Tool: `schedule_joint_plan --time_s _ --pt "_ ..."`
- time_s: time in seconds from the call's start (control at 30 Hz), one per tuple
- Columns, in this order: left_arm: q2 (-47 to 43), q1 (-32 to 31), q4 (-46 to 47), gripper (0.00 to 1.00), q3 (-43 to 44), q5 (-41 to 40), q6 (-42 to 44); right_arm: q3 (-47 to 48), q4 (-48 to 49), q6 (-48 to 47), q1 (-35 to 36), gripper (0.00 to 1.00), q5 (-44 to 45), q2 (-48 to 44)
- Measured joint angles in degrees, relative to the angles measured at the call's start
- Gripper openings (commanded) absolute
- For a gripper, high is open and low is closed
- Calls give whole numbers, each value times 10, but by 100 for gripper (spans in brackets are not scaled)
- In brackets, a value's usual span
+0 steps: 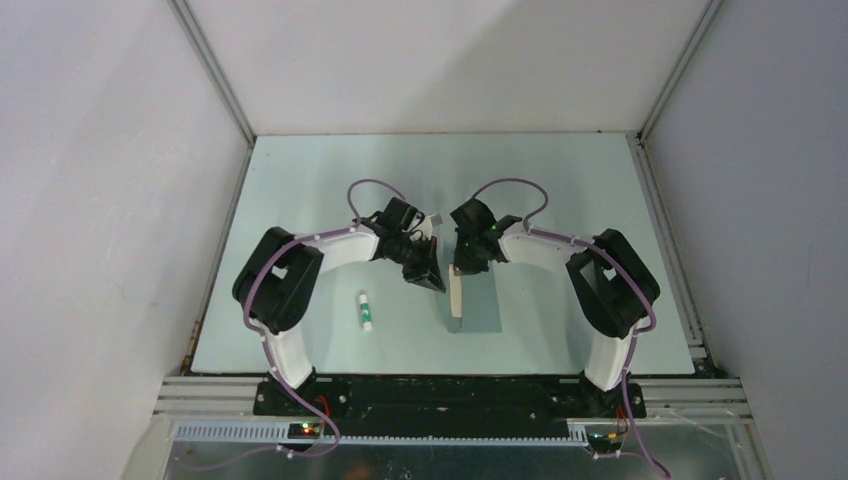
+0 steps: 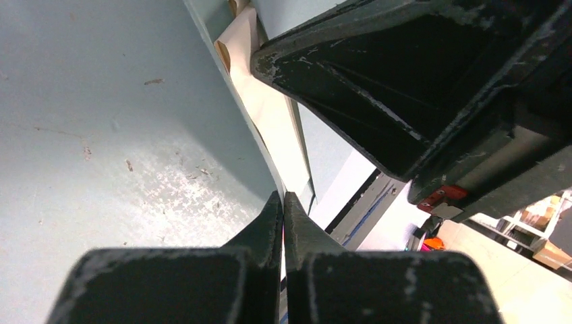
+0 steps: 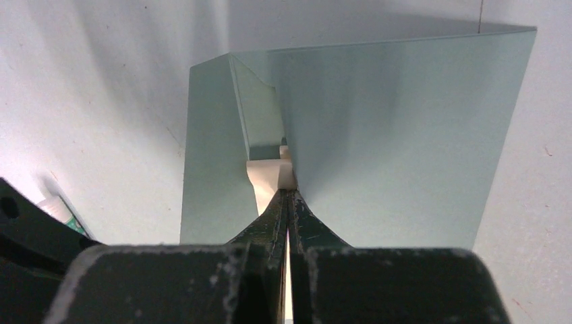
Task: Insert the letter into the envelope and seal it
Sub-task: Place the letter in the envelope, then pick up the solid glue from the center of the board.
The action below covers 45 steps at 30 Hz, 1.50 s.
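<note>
Right wrist: letter partly inside envelope; right pincer pinches letter, left pincer envelope.

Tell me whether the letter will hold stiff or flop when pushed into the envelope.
Probably floppy: the letter curls just ahead of the right gripper. It looks thin and light, so it may buckle against the envelope rather than slide.

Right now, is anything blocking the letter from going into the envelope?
Nothing visible does. The right gripper pinches the letter right at the mouth of the envelope, while the left gripper pinches the envelope's edge.
</note>
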Motion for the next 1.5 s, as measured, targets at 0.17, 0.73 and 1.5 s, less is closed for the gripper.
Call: schedule_joint_plan --time_s 0.17,0.73,1.5 --pt "0 0 -7 0 0 2 1 0 -4 -10 0 0 -5 -37" --pt "57 8 -141 48 175 -18 75 -129 -9 -16 -63 18 -10 -283" --pt "-374 60 -259 96 -34 -525 -30 -267 -103 -54 -139 65 17 -562"
